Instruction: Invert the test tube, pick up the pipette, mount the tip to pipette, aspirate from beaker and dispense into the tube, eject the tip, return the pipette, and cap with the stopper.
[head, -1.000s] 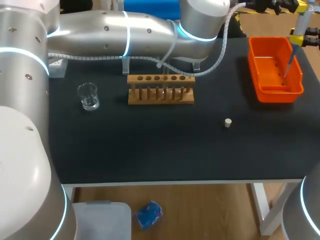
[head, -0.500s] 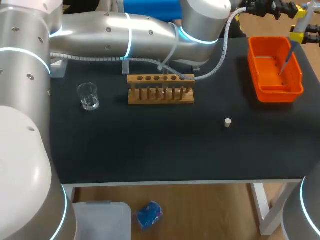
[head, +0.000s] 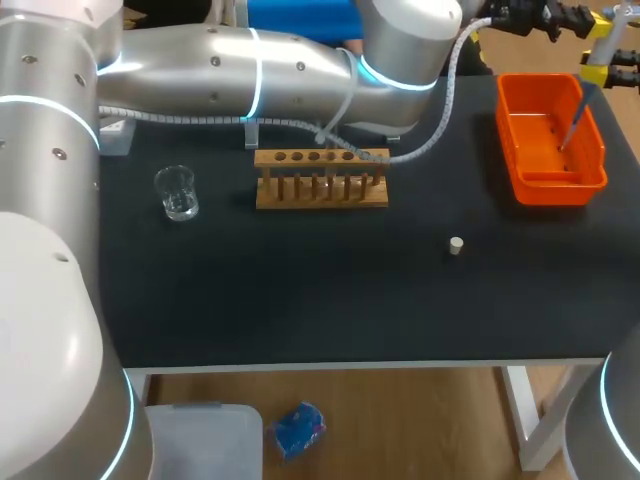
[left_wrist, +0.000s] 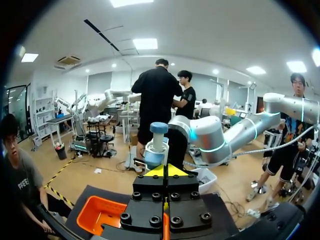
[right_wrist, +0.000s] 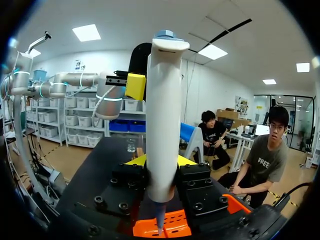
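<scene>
The pipette (head: 583, 100) in the right gripper (right_wrist: 160, 161) stays almost still. Its thin lower end still hangs over the orange bin. The left arm (head: 400, 40) moves slightly, and its white hose (head: 441, 125) sags lower, down to the far right end of the wooden rack (head: 320, 190).

Head view: high behind the robot, looking steeply down, whole black table top (head: 300, 300) in frame. Both wrist views: close above the orange plastic tray (left_wrist: 97, 215), level, facing one another. Shared by all three: tray and white blue-capped pipette (right_wrist: 162, 115).
</scene>
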